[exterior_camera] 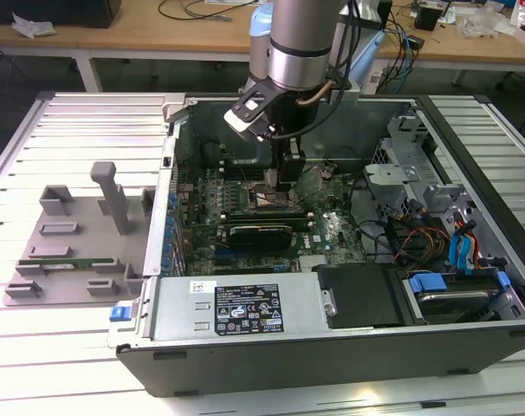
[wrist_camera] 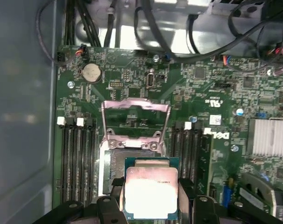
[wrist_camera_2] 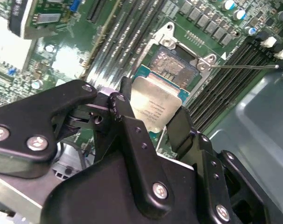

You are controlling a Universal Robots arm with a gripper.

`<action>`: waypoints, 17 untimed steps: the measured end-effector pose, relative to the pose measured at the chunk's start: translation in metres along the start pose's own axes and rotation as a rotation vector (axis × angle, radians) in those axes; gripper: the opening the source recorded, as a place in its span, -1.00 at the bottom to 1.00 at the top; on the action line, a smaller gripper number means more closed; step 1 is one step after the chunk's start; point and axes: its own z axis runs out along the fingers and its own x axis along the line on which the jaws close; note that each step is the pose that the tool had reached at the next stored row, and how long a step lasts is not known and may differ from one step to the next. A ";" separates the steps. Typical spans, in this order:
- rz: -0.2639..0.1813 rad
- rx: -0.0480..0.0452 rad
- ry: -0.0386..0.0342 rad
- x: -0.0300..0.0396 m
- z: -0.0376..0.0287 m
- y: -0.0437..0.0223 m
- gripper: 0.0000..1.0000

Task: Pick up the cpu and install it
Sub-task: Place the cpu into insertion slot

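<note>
The cpu (wrist_camera: pixel 152 192) is a flat square chip with a silver metal top and a green rim. My gripper (wrist_camera: pixel 151 186) is shut on it, one black finger on each side, as both wrist views show. In the second wrist view the cpu (wrist_camera_2: pixel 155 105) hangs tilted just above the motherboard's open socket (wrist_camera_2: pixel 172 65), partly overlapping it. The socket's metal load plate (wrist_camera: pixel 135 107) is swung up and open. In the exterior view my gripper (exterior_camera: pixel 287 180) reaches down into the open computer case (exterior_camera: pixel 470 347), over the middle of the green motherboard (exterior_camera: pixel 332 230).
Memory slots (wrist_camera: pixel 76 154) flank the socket on both sides. A long black graphics card (exterior_camera: pixel 258 234) lies just in front of the socket. Drive cages and cables (exterior_camera: pixel 444 234) fill the case toward the exterior view's right. A grey plastic tray (exterior_camera: pixel 72 234) sits on the table at the exterior view's left.
</note>
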 end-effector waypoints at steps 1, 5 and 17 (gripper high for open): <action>0.000 0.0001 -0.0009 0.0016 0.0019 -0.0011 0.09; 0.020 0.0009 -0.0025 0.0052 0.0134 -0.0042 0.09; 0.031 0.0013 -0.0021 0.0129 0.0434 -0.0065 0.09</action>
